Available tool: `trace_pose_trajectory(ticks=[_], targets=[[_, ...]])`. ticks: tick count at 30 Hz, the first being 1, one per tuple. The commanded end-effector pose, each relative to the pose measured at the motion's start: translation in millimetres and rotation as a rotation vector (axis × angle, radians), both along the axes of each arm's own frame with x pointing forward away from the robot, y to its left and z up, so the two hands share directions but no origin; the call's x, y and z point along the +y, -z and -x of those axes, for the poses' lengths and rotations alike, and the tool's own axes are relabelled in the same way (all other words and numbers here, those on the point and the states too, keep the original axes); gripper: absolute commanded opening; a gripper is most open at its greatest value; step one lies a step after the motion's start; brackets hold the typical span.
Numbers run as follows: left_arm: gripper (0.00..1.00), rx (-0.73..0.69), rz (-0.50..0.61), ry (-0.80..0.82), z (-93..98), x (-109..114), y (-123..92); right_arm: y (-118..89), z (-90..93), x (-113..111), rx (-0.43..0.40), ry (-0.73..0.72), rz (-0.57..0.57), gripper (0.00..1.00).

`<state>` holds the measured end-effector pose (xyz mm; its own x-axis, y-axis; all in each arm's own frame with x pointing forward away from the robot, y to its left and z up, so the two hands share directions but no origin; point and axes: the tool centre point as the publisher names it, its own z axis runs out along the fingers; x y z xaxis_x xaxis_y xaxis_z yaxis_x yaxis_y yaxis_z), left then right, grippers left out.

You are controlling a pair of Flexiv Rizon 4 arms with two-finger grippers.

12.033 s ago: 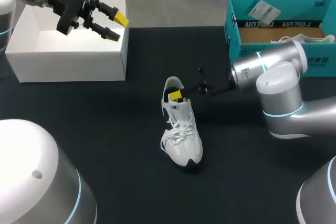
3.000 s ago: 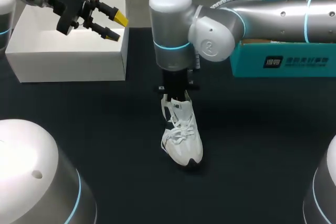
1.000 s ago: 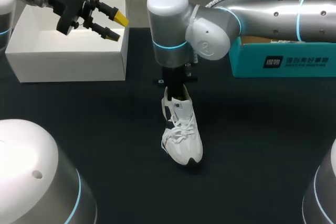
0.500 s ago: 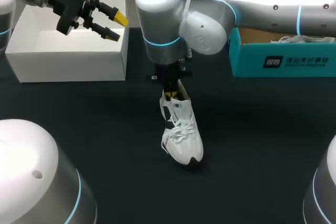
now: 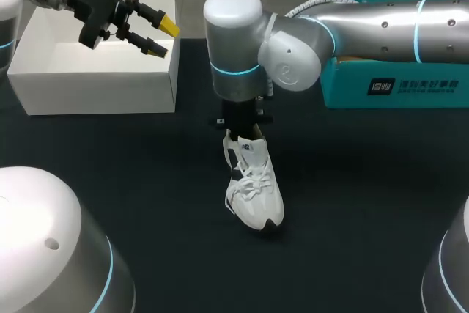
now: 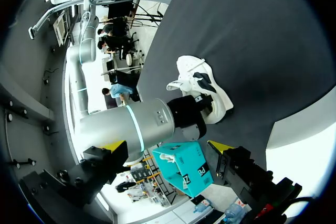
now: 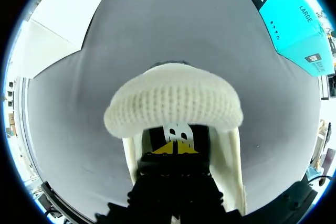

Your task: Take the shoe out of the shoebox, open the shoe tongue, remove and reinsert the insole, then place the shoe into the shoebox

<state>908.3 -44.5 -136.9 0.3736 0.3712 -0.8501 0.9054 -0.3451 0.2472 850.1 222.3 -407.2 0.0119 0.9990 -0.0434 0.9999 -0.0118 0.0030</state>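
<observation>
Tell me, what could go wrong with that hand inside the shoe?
The right hand is down inside the shoe, and nothing pins the shoe: the left hand hangs open above the white box. Pulling up might lift the shoe or tip it over.

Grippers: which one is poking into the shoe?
The right gripper, down inside the heel opening of the white shoe. The left gripper hangs open above the white box, away from the shoe.

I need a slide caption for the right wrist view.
Right claw inside the white shoe on the dark table.
</observation>
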Motion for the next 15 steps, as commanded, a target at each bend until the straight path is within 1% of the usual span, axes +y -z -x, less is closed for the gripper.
trace_pose_trajectory(ticks=[1,6,10,15], targets=[[1.0,-0.001,-0.002,0.0,0.6,1,0,3,-0.6,0,0.006,-0.004,0.003,0.0],[1.0,-0.001,-0.002,0.0,0.6,1,0,-22,0.5,0,-0.007,-0.02,0.012,0.0],[1.0,-0.001,-0.002,0.0,0.6,1,0,-41,2.9,-2,0.086,-0.012,-0.005,0.0],[1.0,-0.001,-0.002,0.0,0.6,1,0,-58,4.9,-2,0.149,-0.021,0.017,0.0]])
